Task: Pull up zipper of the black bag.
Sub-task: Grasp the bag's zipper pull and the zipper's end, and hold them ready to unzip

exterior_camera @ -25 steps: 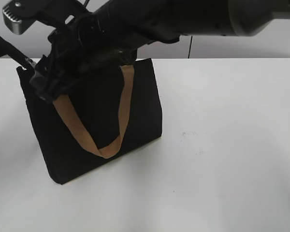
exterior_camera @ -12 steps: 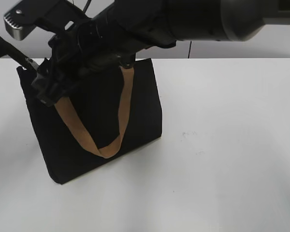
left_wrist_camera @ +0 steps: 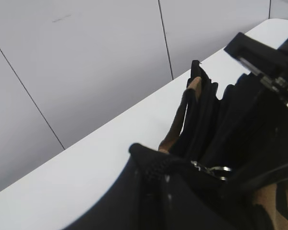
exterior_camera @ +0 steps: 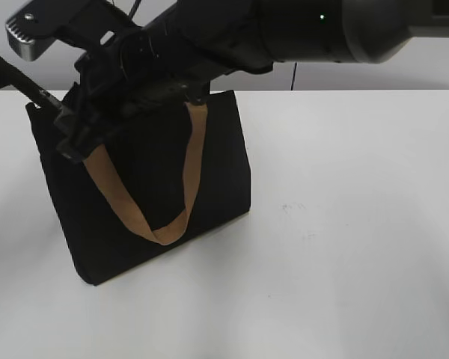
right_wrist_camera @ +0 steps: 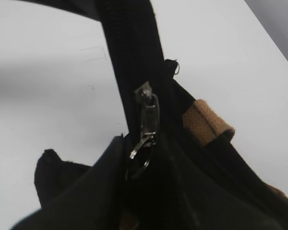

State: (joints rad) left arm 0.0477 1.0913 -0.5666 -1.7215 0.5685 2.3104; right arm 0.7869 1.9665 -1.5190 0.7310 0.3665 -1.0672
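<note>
The black bag (exterior_camera: 157,187) stands on the white table at the left, and its tan handle (exterior_camera: 191,164) hangs down the front. My right gripper (exterior_camera: 78,127) reaches across from the upper right to the bag's top left end. In the right wrist view the zipper (right_wrist_camera: 129,57) runs along the top edge. Its silvery pull (right_wrist_camera: 149,115) and ring go down between my right gripper's (right_wrist_camera: 139,177) dark jaws, which are still part open around it. My left gripper (left_wrist_camera: 158,167) is shut on the bag's end corner (left_wrist_camera: 144,151), beside the pull (left_wrist_camera: 211,169). It also shows in the exterior view (exterior_camera: 36,97).
The white table (exterior_camera: 344,224) stretches to the right and front of the bag. A grey panelled wall (left_wrist_camera: 86,57) runs behind the table's far edge. My right arm's bulk (exterior_camera: 284,30) hangs over the bag's top.
My right arm has shifted slightly over the bag's top left end. The bag and my left gripper have not visibly moved.
</note>
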